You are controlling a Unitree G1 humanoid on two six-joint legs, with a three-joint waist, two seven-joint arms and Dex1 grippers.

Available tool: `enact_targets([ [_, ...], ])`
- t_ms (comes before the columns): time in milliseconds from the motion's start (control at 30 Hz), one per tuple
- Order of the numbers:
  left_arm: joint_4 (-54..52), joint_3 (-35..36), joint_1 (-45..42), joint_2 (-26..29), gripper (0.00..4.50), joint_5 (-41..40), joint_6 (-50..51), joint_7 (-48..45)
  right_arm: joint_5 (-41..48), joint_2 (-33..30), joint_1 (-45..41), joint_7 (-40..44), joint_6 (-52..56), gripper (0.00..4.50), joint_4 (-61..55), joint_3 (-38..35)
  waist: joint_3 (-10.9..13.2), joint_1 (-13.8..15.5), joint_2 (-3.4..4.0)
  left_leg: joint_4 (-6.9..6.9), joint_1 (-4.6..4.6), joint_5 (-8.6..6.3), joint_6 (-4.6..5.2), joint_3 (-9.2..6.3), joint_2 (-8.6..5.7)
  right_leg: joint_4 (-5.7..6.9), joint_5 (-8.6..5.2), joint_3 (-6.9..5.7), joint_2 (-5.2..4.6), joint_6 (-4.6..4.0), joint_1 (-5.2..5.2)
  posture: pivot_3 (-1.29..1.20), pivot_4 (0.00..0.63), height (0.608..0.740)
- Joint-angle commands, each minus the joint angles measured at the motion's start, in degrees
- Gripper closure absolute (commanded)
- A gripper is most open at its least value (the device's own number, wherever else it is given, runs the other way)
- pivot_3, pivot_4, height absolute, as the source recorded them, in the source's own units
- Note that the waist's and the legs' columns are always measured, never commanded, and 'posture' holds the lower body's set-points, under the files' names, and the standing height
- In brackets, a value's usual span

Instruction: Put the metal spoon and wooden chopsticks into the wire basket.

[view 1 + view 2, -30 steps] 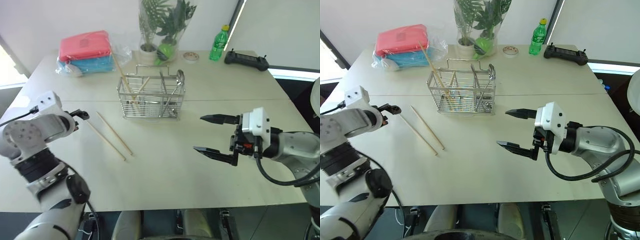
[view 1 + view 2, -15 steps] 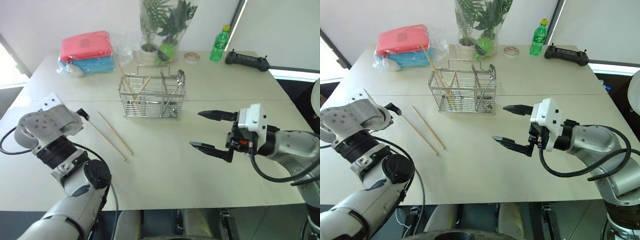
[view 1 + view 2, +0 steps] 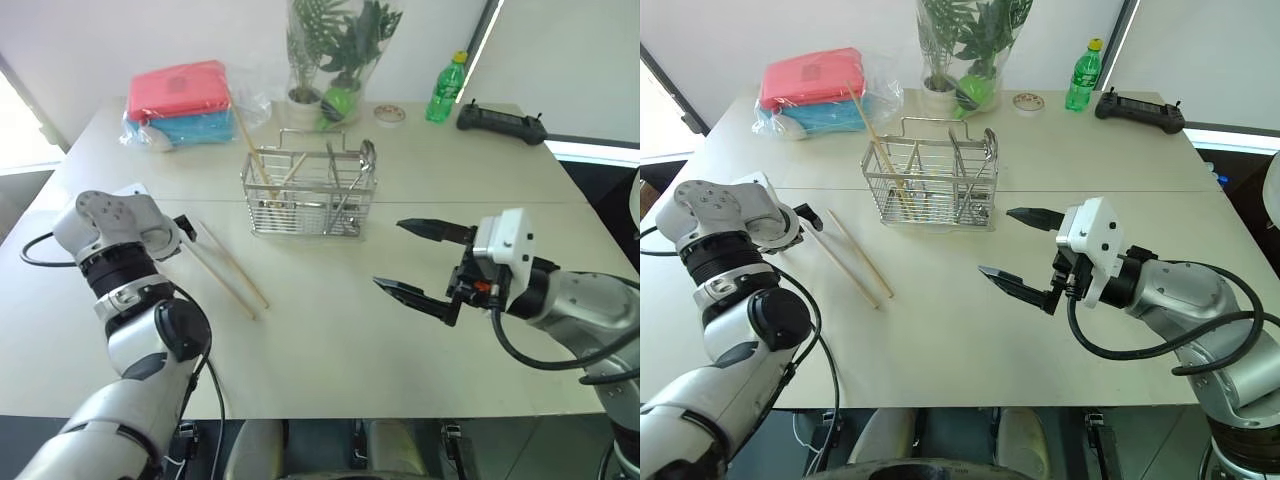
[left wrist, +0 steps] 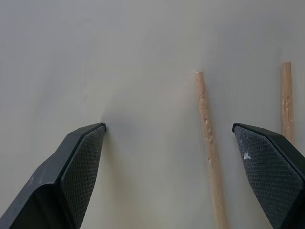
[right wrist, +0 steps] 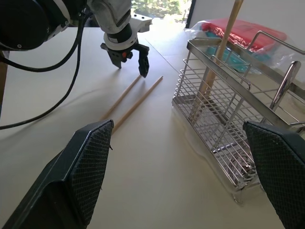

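Left arm bent sharply at elbow, wrist tipped down; left gripper [image 5: 128, 53] aimed at the desk [image 3: 330, 330], jaws spread wide, empty. Right arm extended across the front; right gripper [image 3: 418, 262] held level, jaws wide apart, empty.

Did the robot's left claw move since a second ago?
Yes. The left gripper has come down toward the far ends of the wooden chopsticks lying on the table, jaws open.
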Motion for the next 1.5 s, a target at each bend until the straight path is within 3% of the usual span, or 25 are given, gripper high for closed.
enact_targets([
  [33,6.05,-2.68,-1.54,1.19,0.00,2.16,-5.62,-3.00,1.27,0.37,-0.14,-1.58,-0.06,0.04,-2.54,-2.49,-0.04,0.01,0.07,0.00,0.01,0.01,-0.01,0.00,0.00,0.00,0.00,0.00,0.00,0.00,0.00,0.00,0.150,0.703],
  [167,13.20,-4.02,-2.98,1.46,0.00,3.25,-11.98,-4.48,2.01,0.26,0.17,-2.74,0.15,0.04,-3.08,-2.92,-0.11,0.10,0.19,0.01,0.14,0.04,-0.05,0.00,0.01,0.01,-0.10,-0.01,0.00,0.06,0.12,0.00,0.150,0.703],
  [233,14.86,-3.53,-3.54,1.10,0.56,3.15,-13.10,-4.36,2.61,0.11,0.30,-3.24,0.42,0.00,-3.33,-3.51,-0.11,0.13,0.20,0.00,0.29,0.03,-0.05,0.00,0.01,0.00,-0.12,-0.01,-0.01,0.05,0.27,0.00,0.150,0.703],
  [333,15.85,-1.87,-3.93,0.67,1.84,2.56,-13.78,-3.07,3.56,-0.05,0.29,-3.93,1.01,0.00,-3.44,-4.47,-0.10,0.14,0.21,-0.01,0.37,0.03,-0.05,0.00,0.01,-0.02,-0.12,-0.01,-0.03,0.06,0.35,0.00,0.150,0.703],
  [500,15.84,1.01,-4.39,-0.07,4.45,1.97,-14.87,-0.60,4.45,-0.28,0.46,-4.47,1.57,0.00,-3.50,-5.30,-0.10,0.20,0.21,0.00,0.37,0.03,-0.05,0.00,0.01,-0.02,-0.09,-0.01,-0.04,0.13,0.38,0.00,0.150,0.703],
  [933,15.61,4.52,-5.53,-0.08,4.49,1.03,-16.58,1.30,4.44,-0.69,-0.74,-3.69,1.68,0.00,-1.68,-5.43,-0.10,0.14,0.21,-0.02,0.38,0.03,-0.06,0.00,0.00,-0.03,-0.10,-0.02,-0.04,0.15,0.38,0.00,0.150,0.703],
  [1333,11.51,6.60,-12.61,7.16,4.49,-6.17,-27.67,-5.47,3.94,-1.87,0.44,-0.89,1.69,0.00,0.38,-6.10,0.04,-0.08,0.00,-0.03,-0.19,0.05,-0.10,0.02,0.01,-0.05,0.10,-0.03,-0.03,0.08,-0.16,0.00,0.150,0.703],
  [1500,10.08,1.42,-12.91,10.83,4.49,-6.63,-32.07,-13.07,4.26,-1.68,0.12,-0.75,1.99,0.00,1.19,-6.04,0.05,-0.06,-0.01,-0.08,-0.20,0.05,-0.10,0.02,0.01,-0.06,0.07,-0.04,-0.02,0.13,-0.17,0.00,0.150,0.703],
])
